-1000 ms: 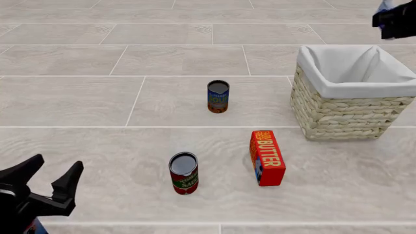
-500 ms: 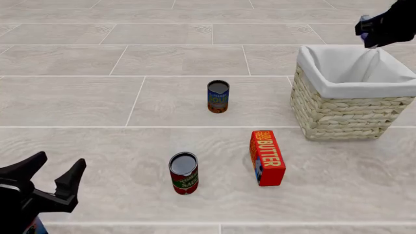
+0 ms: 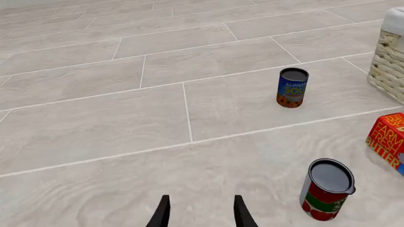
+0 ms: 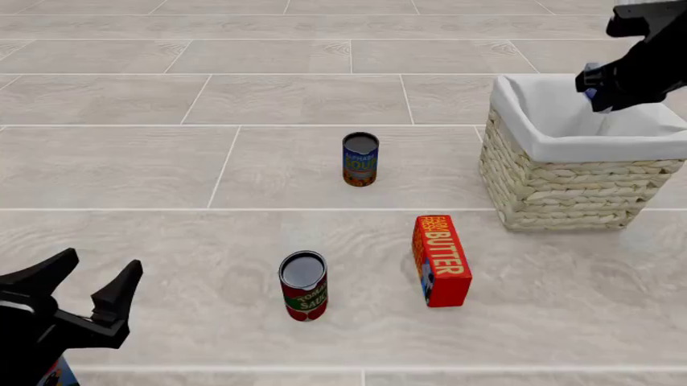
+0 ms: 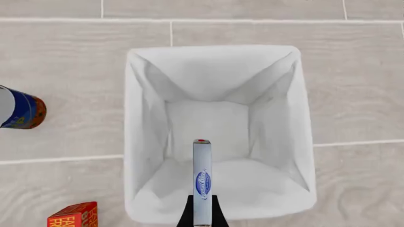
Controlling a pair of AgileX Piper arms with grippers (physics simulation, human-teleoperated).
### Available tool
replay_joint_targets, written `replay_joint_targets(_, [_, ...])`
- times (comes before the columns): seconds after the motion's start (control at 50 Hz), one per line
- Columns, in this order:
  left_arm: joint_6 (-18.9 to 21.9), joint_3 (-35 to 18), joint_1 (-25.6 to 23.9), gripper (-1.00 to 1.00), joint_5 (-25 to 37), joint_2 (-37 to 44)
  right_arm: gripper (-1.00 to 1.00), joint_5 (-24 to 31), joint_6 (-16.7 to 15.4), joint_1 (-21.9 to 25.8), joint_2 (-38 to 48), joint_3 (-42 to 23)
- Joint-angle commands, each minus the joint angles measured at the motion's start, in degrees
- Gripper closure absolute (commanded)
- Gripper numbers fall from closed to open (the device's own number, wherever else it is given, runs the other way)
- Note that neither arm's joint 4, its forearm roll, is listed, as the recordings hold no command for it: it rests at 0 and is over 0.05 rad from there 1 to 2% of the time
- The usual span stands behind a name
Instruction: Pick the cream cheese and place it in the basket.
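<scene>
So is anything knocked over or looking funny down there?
Not really. Both cans, the soup can and the tomato sauce can, stand upright, and nothing is spilled. The butter box lies a bit crooked on the floor. The right pincer holds the cream cheese over the basket.

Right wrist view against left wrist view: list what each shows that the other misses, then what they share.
Only the right wrist view shows the cream cheese clamped in the right gripper, held above the basket's white-lined, empty inside. Only the left wrist view shows the open left gripper and the red tomato sauce can. Both show the blue soup can, part of the butter box, some of the basket and the tiled floor.
</scene>
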Motion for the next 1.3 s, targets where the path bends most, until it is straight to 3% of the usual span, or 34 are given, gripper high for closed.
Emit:
replay_joint_targets(0.02, [-0.21,1.99,0.31,-1.00,-0.79,1.54,1.00,-5.19,2.88,-0.59,-0.85,2.97])
replay_joint_targets(0.26, [-0.18,1.99,0.40,-1.00,-1.27,2.29,1.00,-8.06,8.34,0.51,-1.64,4.49])
replay_joint_targets(0.86, [-0.28,1.99,0.37,-1.00,-1.52,2.41,1.00,-7.43,7.21,-0.30,0.88,1.03])
replay_joint_targets(1.08, [-0.36,1.99,0.34,-1.00,-1.10,2.01,1.00,-10.33,7.79,0.44,-0.04,4.08])
replay_joint_targets(1.3, [-0.37,1.99,0.27,-1.00,-0.99,1.96,1.00,-17.40,9.39,-0.85,-2.68,8.35])
